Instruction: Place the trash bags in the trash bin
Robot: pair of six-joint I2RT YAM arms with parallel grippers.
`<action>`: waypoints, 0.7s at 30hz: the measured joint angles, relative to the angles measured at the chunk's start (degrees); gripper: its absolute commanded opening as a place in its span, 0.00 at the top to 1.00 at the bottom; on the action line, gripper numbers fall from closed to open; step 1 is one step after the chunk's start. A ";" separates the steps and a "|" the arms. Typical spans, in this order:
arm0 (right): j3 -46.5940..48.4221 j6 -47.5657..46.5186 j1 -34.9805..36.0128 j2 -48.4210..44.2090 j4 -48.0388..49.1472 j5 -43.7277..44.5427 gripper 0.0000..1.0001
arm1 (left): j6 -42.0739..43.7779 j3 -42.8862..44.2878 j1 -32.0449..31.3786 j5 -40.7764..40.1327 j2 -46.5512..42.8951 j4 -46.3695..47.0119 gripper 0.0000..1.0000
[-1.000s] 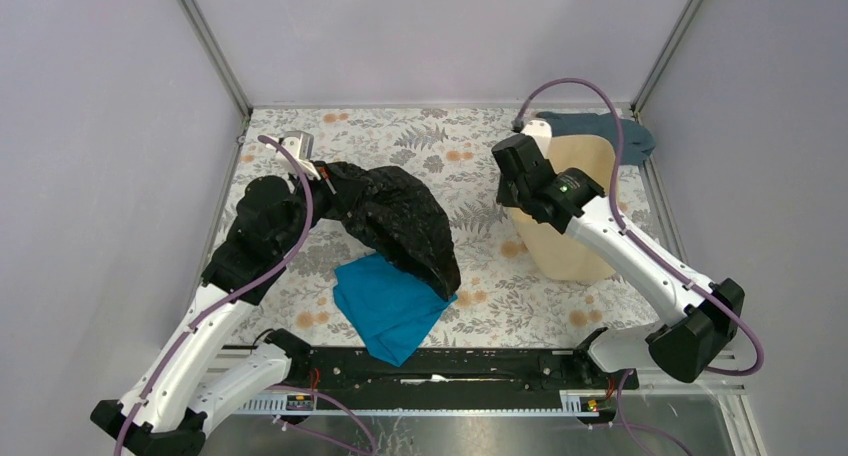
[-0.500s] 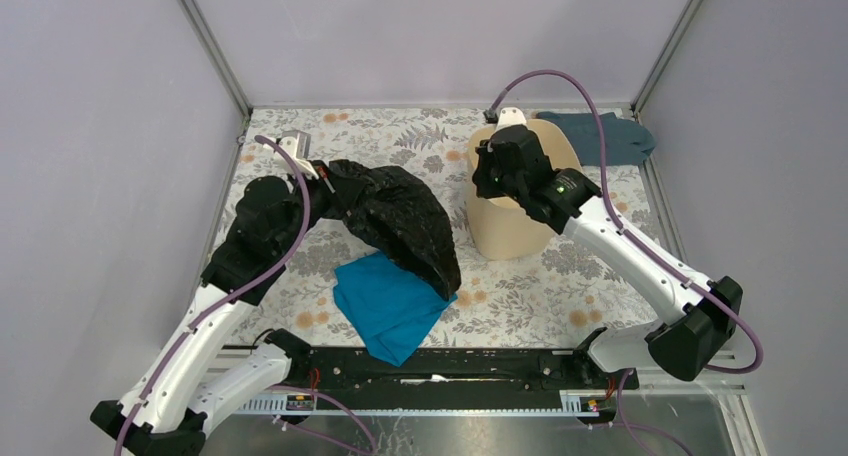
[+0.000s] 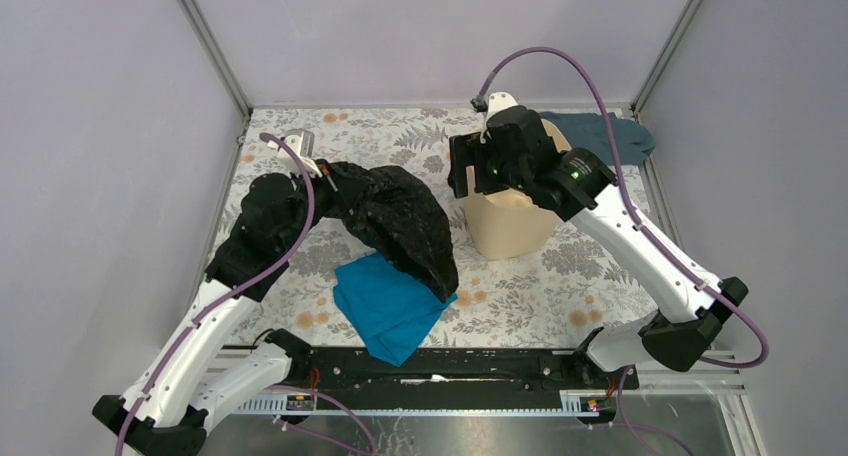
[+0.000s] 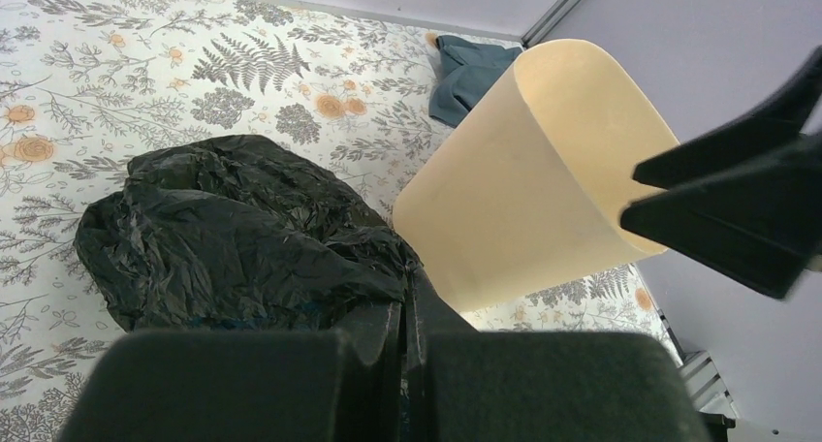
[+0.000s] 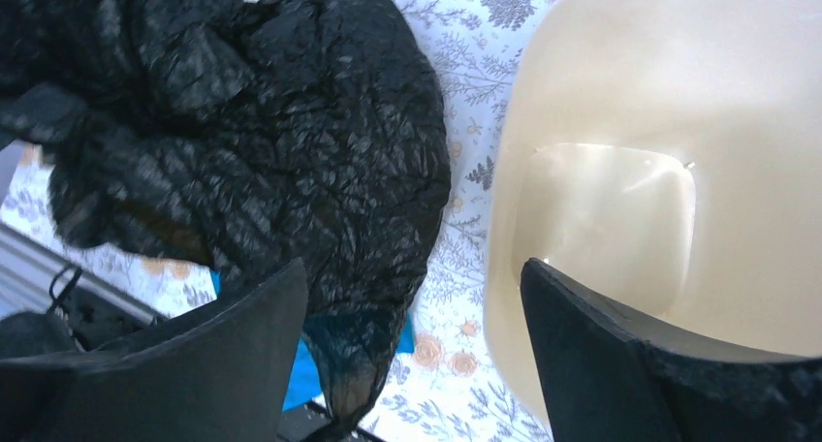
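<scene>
One trash bag (image 3: 400,221) pinched by left gripper (image 4: 407,301); one trash bin (image 3: 510,228); right gripper (image 5: 412,272) spread wide

A second ago the trash bin (image 3: 505,226) was leaning way over near the right edge of the worktop. Now it's standing upright and has slid in toward the middle, much closer to the trash bag (image 3: 400,221). The right gripper (image 3: 468,171) swung left with it and also rose a bit. More of the grey-blue cloth (image 3: 610,136) in the far right corner is uncovered now.
</scene>
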 measured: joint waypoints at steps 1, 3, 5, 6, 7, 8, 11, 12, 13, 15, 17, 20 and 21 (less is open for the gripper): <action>1.05 -0.59 0.83 -0.24 -1.29 0.20 0.10 | 0.00 0.02 0.00 0.00 0.22 -0.07 1.00; 2.38 -1.70 2.80 -0.48 -3.63 0.66 0.09 | 0.00 0.15 0.00 0.00 0.63 -0.15 1.00; 3.63 -2.78 6.67 -0.24 -6.21 2.05 0.06 | 0.00 0.24 0.00 0.00 0.90 -0.22 1.00; 4.46 -3.26 9.46 0.20 -7.34 2.27 0.05 | 0.00 0.31 0.00 0.00 0.94 -0.28 1.00; 5.35 -3.69 12.59 0.87 -8.26 2.64 0.04 | 0.00 0.42 0.00 0.00 1.03 -0.33 1.00; 5.99 -3.91 15.28 1.55 -8.61 2.97 0.03 | 0.00 0.52 0.00 0.00 1.05 -0.39 1.00; 6.01 -4.33 23.63 4.04 -8.35 3.02 0.02 | 0.00 0.70 0.00 0.00 1.07 -0.39 1.00; 5.53 -4.28 24.98 4.57 -8.17 2.95 0.03 | 0.00 0.72 0.00 0.00 1.07 -0.39 1.00; 4.15 -4.17 26.69 5.11 -7.48 2.95 0.02 | -0.02 0.72 0.00 0.00 1.07 -0.42 1.00; 1.57 -3.69 28.50 5.88 -6.82 2.95 0.03 | -0.02 0.74 0.00 0.00 1.07 -0.46 1.00; -1.64 -2.93 29.88 6.27 -5.42 2.97 0.04 | 0.00 0.74 0.00 -0.37 1.07 -0.63 1.00; -5.86 -1.16 31.39 6.64 -3.34 4.68 0.08 | 0.00 0.74 0.00 -1.03 1.07 -1.22 1.00; -6.86 -0.31 31.74 6.84 -2.80 5.86 0.10 | 0.02 0.74 0.00 -1.16 1.07 -1.27 1.00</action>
